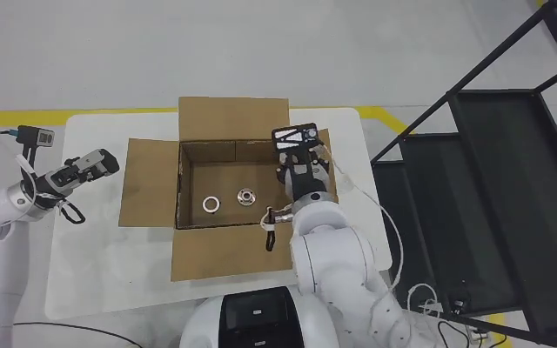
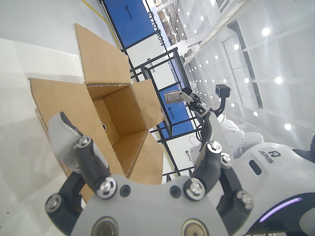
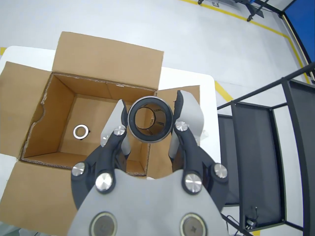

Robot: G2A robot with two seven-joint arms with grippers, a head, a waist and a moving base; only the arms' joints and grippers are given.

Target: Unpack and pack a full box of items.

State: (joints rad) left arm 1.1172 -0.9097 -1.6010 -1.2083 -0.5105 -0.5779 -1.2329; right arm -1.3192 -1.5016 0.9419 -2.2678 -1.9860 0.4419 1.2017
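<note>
An open cardboard box (image 1: pixel 148 187) stands in the middle of the white table (image 1: pixel 104 270), all its flaps folded out. Two metal rings lie on its floor, one ring (image 1: pixel 211 204) to the left and a second ring (image 1: pixel 246 197) beside it. My right gripper (image 3: pixel 151 100) hangs above the box's right side, shut on a hollow metal sleeve (image 3: pixel 150 122) with a dark rim. The left wrist view shows that sleeve (image 2: pixel 172 96) held high over the box (image 2: pixel 118 114). My left gripper (image 1: pixel 105 163) hovers over the table left of the box, open and holding nothing.
A dark metal rack with shelves stands close to the table's right side. Bare tabletop lies left of the box and along the front edge. The right flap (image 3: pixel 167 148) sits just under my right gripper.
</note>
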